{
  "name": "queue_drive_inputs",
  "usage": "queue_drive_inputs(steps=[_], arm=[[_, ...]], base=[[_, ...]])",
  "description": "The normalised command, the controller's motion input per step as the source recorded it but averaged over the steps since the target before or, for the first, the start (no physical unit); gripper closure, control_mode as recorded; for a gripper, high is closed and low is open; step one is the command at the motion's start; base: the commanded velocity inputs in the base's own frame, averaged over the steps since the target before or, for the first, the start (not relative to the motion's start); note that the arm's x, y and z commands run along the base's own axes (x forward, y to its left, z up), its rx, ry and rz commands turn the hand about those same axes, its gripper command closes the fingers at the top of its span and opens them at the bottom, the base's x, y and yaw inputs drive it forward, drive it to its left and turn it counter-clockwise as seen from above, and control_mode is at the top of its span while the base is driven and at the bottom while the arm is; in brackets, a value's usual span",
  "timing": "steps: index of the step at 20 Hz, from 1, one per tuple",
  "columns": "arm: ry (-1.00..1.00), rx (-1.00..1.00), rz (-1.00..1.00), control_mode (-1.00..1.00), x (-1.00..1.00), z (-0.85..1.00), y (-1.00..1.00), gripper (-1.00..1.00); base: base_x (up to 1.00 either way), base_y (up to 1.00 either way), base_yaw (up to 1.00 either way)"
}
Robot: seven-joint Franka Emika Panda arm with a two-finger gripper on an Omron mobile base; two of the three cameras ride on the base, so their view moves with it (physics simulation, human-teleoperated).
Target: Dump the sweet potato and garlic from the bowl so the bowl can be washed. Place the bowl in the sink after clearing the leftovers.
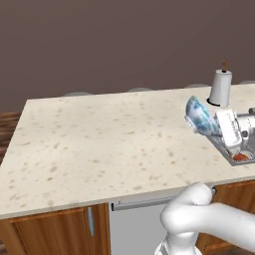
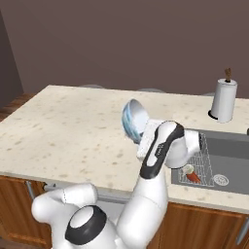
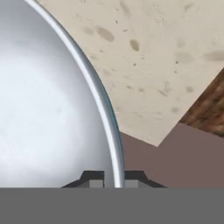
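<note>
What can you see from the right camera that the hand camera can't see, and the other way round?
Right base view: the sink with the sweet potato and garlic lying on its rack, and a paper towel roll.

Hand view: the gripper shut on the bowl's rim, seen up close.

Both: the bowl, tipped on its side, and the speckled counter.

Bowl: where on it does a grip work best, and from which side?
The thin rim, one finger inside and one outside. The bowl is shallow, with a wide body; the gripper pinches its rim edge-on, holding it tipped up beside the sink.
</note>
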Motion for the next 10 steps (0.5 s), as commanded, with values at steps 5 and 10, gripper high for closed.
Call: queue_drive_inputs(steps=[5,10], arm=[[-0.17,-0.74,0.00,-1.00,-0.19,0.36,1.00,1.00],[-0.14,-0.77,0.00,-1.00,-0.17,0.17,1.00,1.00]], base=[[0.00,0.00,0.00],[0.00,0.00,0.00]])
